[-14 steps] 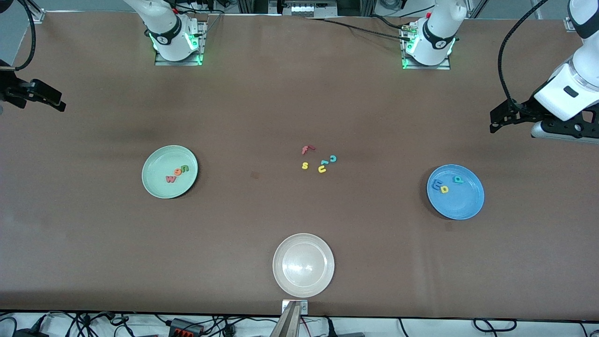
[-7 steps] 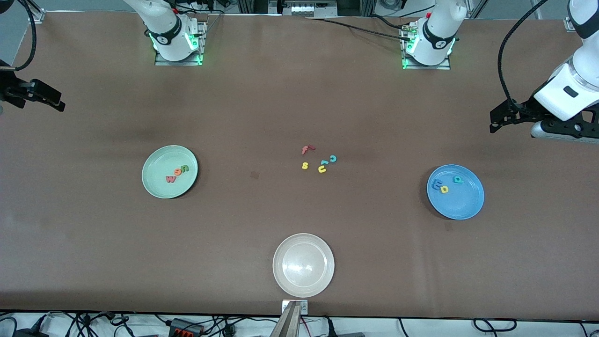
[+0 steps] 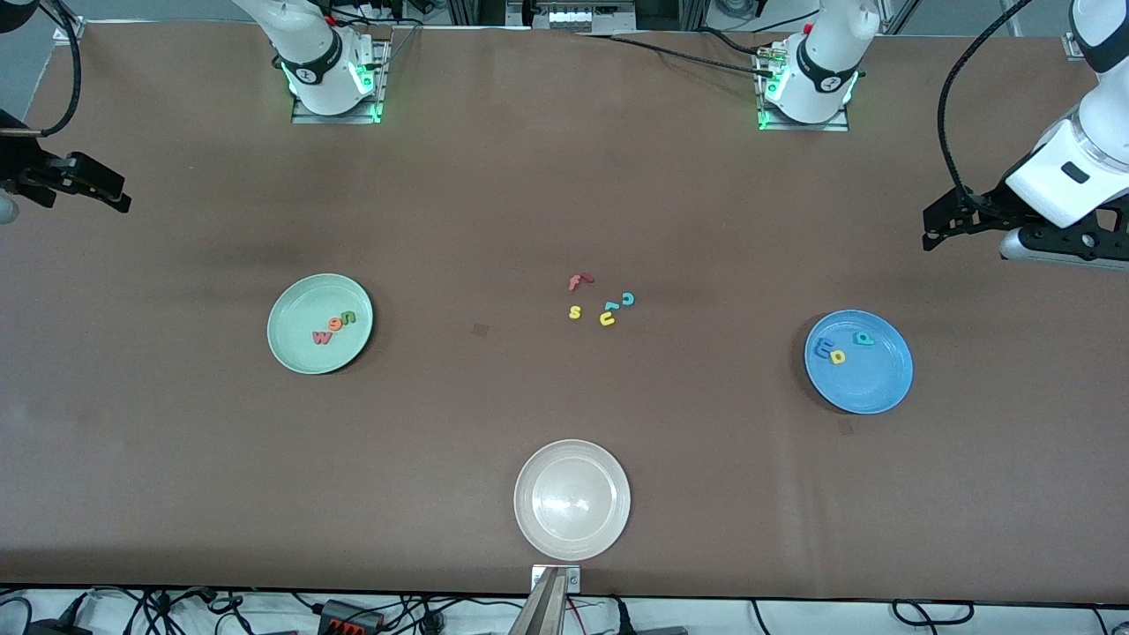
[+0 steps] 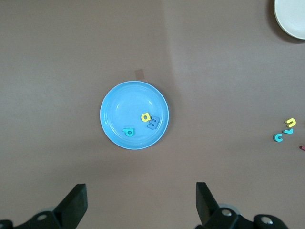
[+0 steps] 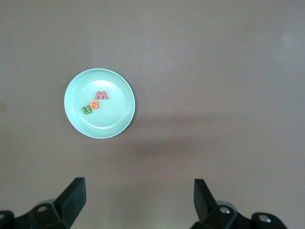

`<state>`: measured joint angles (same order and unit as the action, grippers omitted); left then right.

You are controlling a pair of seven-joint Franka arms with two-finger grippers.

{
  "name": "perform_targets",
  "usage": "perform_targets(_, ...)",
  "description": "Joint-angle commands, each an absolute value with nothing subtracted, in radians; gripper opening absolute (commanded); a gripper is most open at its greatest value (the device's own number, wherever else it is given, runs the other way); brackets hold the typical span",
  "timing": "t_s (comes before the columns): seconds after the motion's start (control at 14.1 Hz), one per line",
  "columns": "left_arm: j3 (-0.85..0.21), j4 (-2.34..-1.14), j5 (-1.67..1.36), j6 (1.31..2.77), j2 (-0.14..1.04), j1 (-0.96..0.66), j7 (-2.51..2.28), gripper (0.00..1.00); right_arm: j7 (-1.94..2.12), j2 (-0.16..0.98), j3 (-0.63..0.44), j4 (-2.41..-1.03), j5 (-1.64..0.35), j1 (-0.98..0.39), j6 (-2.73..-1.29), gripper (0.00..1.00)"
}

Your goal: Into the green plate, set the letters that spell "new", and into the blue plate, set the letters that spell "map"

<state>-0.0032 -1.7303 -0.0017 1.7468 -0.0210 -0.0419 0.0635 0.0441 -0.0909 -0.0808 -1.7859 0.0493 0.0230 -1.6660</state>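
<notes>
both words plated, grippers wide and empty

i find the letters that spell "new" (image 3: 333, 326) lying flat in the green plate (image 3: 291, 348), clustered and touching, toward the right arm's end of the table. the letters that spell "map" (image 3: 838, 348) lie in the blue plate (image 3: 873, 392) toward the left arm's end: the blue m and yellow a touching, the teal p just beside them. i judge the task complete.

handling, as i judge it: the letters look like thin, light, matte pieces, probably foam or soft plastic, stiff enough to pinch by the edges but easy to flick or tip. any regrasp should close across a straight stroke, not a curve. the plates look rigid and smooth, with raised rims that would hold a sliding letter.

the spare letters (image 3: 602, 302) sit in a loose group mid-table, with the cream-white plate (image 3: 534, 520) nearer the front camera, bare. the table (image 3: 564, 194) is a flat brown matte sheet.

the left gripper (image 4: 141, 202) hangs high over its end of the table, jaws wide, holding nothing. the right gripper (image 5: 138, 200) waits likewise over its end, wide and empty.
</notes>
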Motion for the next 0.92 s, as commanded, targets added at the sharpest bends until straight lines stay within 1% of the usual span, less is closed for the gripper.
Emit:
perform_targets(0.0, -0.002, -1.721, 0.002, 1.727, -0.028, -0.048, 0.078, 1.0, 0.038, -0.103, -0.087, -1.792, 0.055, 0.038, -1.671, 1.0)
perform_targets(0.85, -0.002, -1.721, 0.002, 1.727, -0.028, -0.049, 0.08, 1.0, 0.043, -0.103, -0.094, -1.792, 0.055, 0.032, -1.669, 1.0)
